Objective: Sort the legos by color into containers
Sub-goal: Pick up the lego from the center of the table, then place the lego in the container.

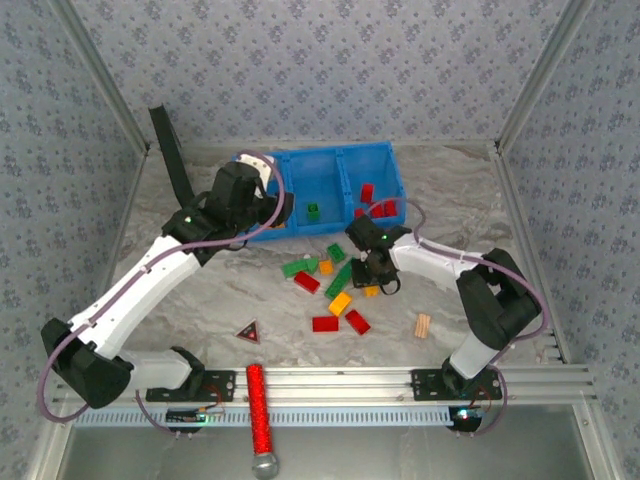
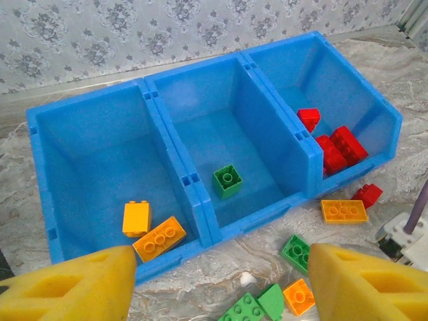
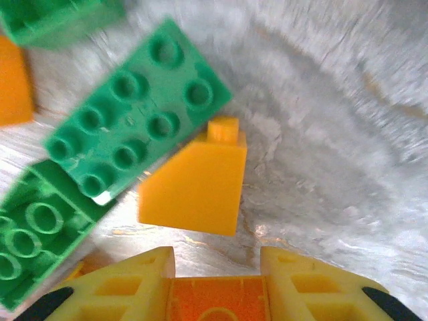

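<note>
Few studded plastic legos (image 2: pixel 227 180) are binned in the blue plastic containers (image 2: pixel 200 200), most unsorted; left gripper (image 2: pixel 221 271) is spread empty, right gripper (image 3: pixel 215 262) clamped on an orange brick (image 3: pixel 217 299).

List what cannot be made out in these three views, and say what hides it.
Top view: left compartment of the blue bin, mostly hidden by the left arm.
Right wrist view: the orange brick in the right gripper, cut off by the bottom edge.
Left wrist view: the red bricks in the right compartment, partly behind its wall; count unclear.
</note>
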Tool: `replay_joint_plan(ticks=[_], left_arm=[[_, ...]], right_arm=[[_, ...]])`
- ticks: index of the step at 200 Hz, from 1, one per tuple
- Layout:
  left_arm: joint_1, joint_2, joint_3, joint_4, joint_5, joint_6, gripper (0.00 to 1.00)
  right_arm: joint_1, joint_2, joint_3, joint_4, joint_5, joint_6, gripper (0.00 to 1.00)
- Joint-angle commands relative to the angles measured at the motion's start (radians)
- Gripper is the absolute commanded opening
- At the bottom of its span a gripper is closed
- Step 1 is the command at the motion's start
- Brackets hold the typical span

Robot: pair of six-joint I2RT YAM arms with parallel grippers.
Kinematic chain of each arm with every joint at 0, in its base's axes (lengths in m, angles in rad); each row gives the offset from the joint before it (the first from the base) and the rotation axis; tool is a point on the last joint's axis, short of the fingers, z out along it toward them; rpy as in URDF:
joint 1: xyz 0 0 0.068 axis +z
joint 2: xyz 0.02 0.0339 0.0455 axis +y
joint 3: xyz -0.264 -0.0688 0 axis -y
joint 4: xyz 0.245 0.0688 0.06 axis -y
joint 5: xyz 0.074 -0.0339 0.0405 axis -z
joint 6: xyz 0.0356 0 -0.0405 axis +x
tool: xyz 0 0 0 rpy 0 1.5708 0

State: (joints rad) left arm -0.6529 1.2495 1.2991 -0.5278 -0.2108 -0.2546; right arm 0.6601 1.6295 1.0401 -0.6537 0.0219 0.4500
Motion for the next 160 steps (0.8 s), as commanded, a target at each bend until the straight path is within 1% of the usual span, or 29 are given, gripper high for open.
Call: replay_joint_plan(ticks=[1,21,38,50,63,105,132,160], left_arm=[[0.016,-0.078,-0.011,-0.029,-0.025,0.001,0.69],[0.043,-0.152,-0.051,-0.071,-0.041,-0.014,0.7],[0.072,-0.226,-0.092,-0.118,-0.041,-0.043,0.7],[0.086,-0.28,-0.119,-0.145,-0.043,-0.062,0.7],[0.096,-0.343,-0.144,-0.21,-0.044,-0.085,0.7],[0.101,-0.488,-0.23,-0.331,-0.058,-0.155,0.71],[0.101,-0.557,-0.301,-0.368,-0.051,-0.187,0.71],[0.101,-0.611,-0.337,-0.41,-0.026,-0.213,0.71]], right_arm=[[0.011,-0.061,0.159,-0.115,0.083,-0.091,0.28],[0.025,-0.056,0.294,-0.075,0.094,-0.17,0.28],[0.043,-0.006,0.4,-0.003,0.106,-0.229,0.28],[0.056,0.082,0.517,0.029,0.109,-0.27,0.28],[0.076,0.186,0.65,0.048,0.106,-0.31,0.28],[0.158,0.542,1.096,0.028,0.155,-0.448,0.28],[0.201,0.71,1.276,0.071,0.231,-0.546,0.28],[0.219,0.858,1.423,0.063,0.239,-0.568,0.27]])
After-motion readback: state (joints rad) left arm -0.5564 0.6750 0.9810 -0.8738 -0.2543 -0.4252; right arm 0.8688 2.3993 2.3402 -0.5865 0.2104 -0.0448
